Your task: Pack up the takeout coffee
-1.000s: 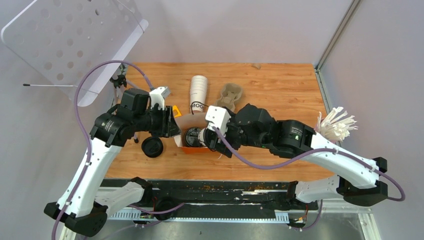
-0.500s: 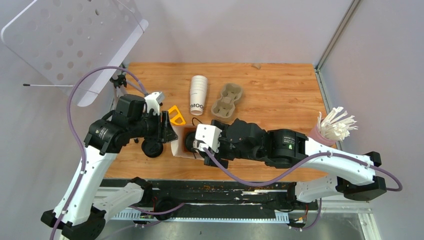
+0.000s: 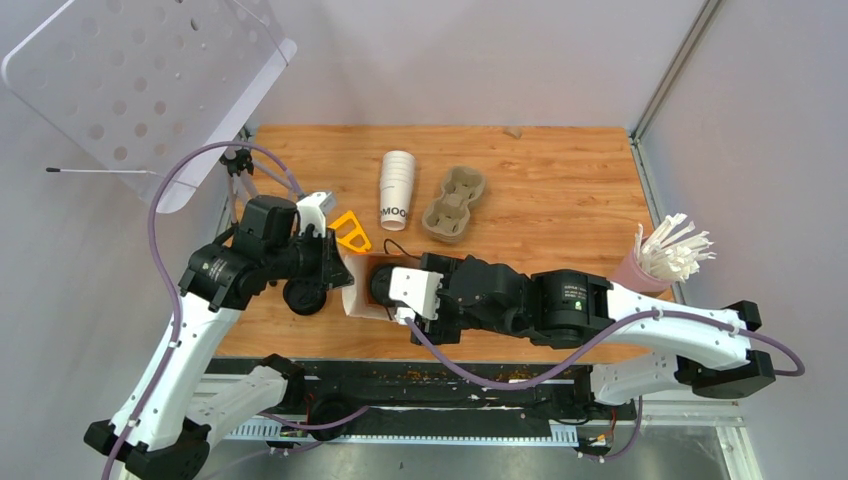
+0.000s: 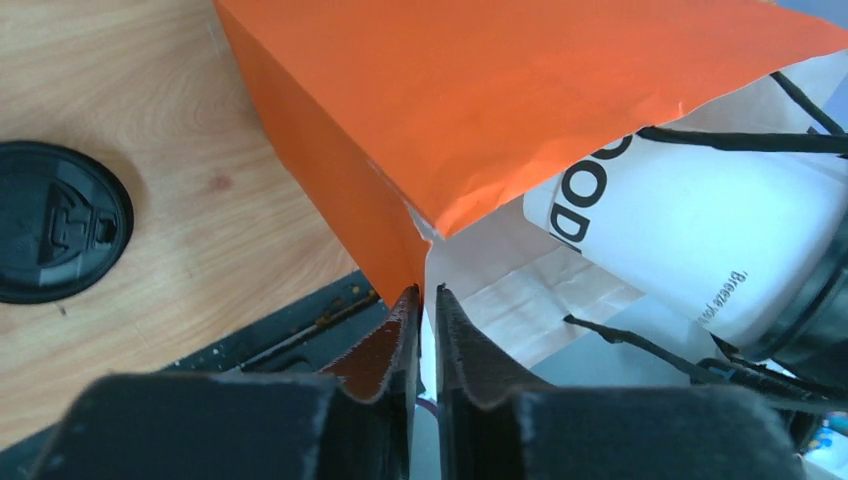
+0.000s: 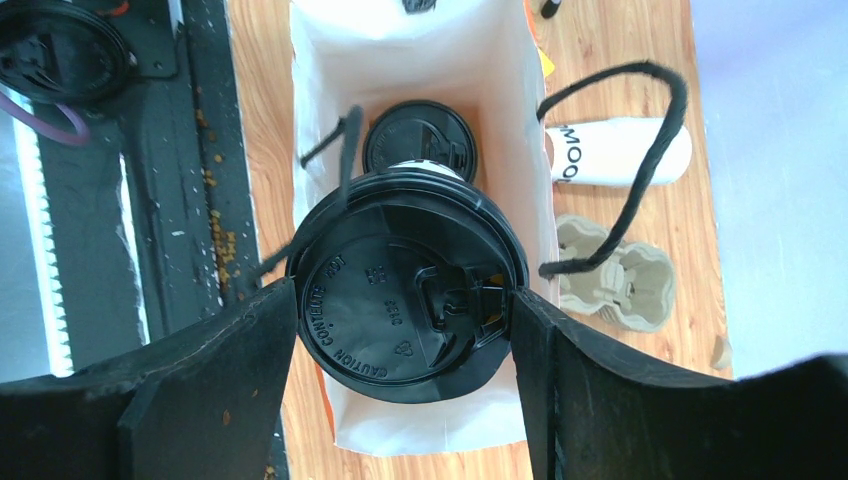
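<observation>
- Right gripper [image 5: 405, 325]: clenched on the takeout coffee [image 5: 385, 290], with one finger against each side of its black lid. The cup was inside the mouth of the paper bag [image 5: 440, 60], left of and nearer than the middle of the table [image 3: 560, 170]. Whether it had reached the bag's floor could not be told.
- Left gripper [image 4: 422, 300]: pinched tight on the bag's rim at the fold of the orange outer wall, holding the mouth open.
- Hazard 1: a black cord handle [image 5: 348, 145] crossed the opening just beside the lid. It could catch the cup or a finger and tip the coffee.
- Hazard 2: a second black lid [image 5: 420, 140] lay deeper in the bag. The held cup could land on it and stand crooked. Whether a cup sat beneath that lid could not be told.
- Hazard 3: a sideways push by the right arm against the thin paper could tear the rim or pull it from the left pinch, and the mouth would collapse.
- Best seen in the right wrist view: the bag's interior and the deeper lid.
- Left wrist view only: the dark lettering on the cup's white side, and the pinch on the rim.
- Top view only: both arms together, and the white straws [image 3: 675, 250] at the right edge. It also showed a loose lid [image 3: 303, 297] just left of the bag, a stack of lidless cups [image 3: 397, 185] and a pulp cup carrier [image 3: 453, 203] beyond it.
</observation>
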Robot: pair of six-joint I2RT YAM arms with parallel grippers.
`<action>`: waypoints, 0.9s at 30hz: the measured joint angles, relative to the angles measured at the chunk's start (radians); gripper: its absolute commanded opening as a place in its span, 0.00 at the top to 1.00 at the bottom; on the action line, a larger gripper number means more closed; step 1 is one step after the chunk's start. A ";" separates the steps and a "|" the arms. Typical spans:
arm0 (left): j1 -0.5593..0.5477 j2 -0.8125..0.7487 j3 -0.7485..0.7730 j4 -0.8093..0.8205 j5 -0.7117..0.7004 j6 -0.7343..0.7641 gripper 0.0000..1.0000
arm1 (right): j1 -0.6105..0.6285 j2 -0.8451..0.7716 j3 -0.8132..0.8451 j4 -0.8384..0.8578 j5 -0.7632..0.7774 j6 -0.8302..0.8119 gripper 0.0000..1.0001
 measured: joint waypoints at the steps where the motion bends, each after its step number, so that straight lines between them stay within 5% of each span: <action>1: 0.000 -0.001 -0.003 0.010 0.001 0.005 0.90 | 0.001 -0.007 -0.013 0.001 0.009 -0.006 0.32; 27: 0.000 -0.029 -0.057 0.164 0.086 0.287 0.98 | -0.032 -0.087 -0.119 0.060 0.153 -0.131 0.30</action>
